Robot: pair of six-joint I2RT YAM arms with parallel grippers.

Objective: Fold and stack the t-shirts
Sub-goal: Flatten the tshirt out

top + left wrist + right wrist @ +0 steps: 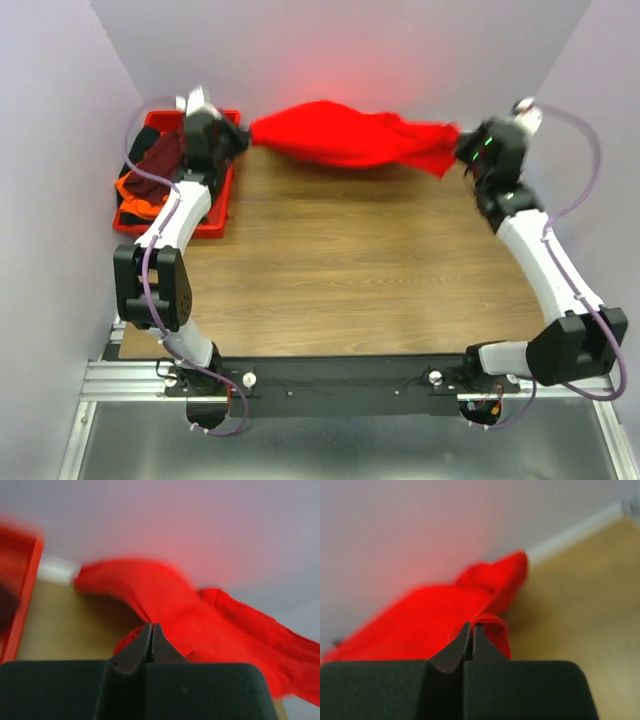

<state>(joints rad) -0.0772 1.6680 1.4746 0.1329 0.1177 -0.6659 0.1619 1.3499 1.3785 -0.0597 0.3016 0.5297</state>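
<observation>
Holding bright red t-shirt (350, 138) slung above far edge of table (350, 270), between left gripper (238, 140) and right gripper (462, 150), both clamped fully closed on opposite ends. Soft, light, sagging mid-span. Probably best taken at corners or hems, not bunched middle.

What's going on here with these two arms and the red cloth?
Both arms are holding one bright red t-shirt stretched between them along the far edge of the wooden table. The left tool is shut on one end and the right tool on the other; the middle sags. A dark maroon t-shirt and an orange t-shirt lie unfolded in the red plastic tray.
</observation>
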